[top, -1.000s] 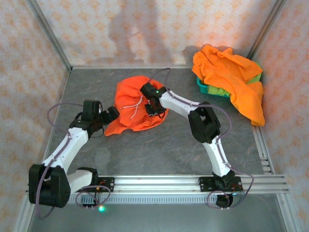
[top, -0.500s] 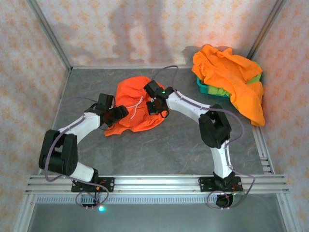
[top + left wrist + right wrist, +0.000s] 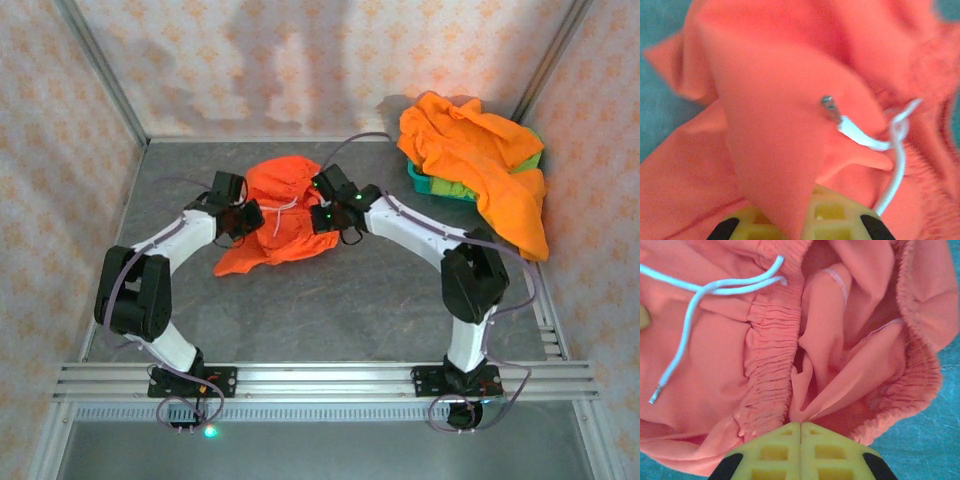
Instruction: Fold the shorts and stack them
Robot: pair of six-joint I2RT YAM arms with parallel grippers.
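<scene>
Spreading under everything, the grey mottled tabletop [image 3: 330,310] carries, at the far right, a loose heap of shorts [image 3: 480,160], orange with some lime-green below, draped over a teal basket [image 3: 425,183]. In the far middle one pair of orange shorts [image 3: 290,240] lies as a soft crumpled mound. The left claw [image 3: 250,216] pinches a smooth fold at its left side. The right claw [image 3: 325,215] is pressed together on a fold beside the gathered waistband [image 3: 767,355]. A pale drawstring [image 3: 705,289] curls across the cloth.
</scene>
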